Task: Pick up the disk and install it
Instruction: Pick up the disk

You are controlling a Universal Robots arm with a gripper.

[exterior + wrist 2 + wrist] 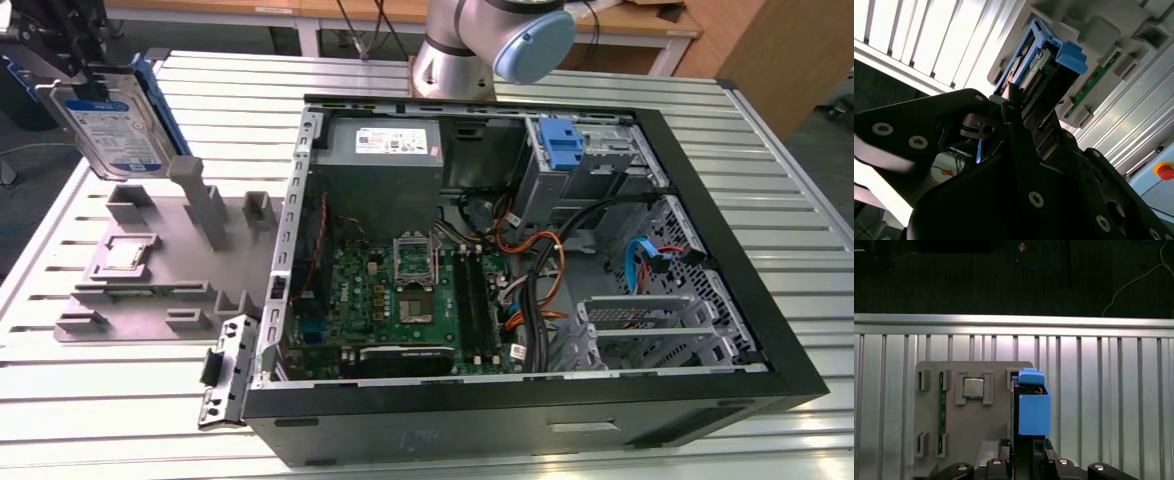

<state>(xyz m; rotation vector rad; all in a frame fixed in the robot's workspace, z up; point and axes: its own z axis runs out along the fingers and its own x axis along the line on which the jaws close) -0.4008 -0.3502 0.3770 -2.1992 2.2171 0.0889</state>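
Jaws grip the disk point(118, 128) by its top edge above the fixture point(160, 265) at a corner of the desk point(134, 410); stiff, dense and shock-sensitive, it likely handles best clamped across its blue carrier point(1033, 414).

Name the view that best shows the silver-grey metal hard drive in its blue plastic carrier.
The exterior view: the silver-grey metal hard drive shows its labelled face there, held by the end effector over the grey slotted fixture. Both wrist views show the drive edge-on, mostly blue carrier, with its label face hidden.
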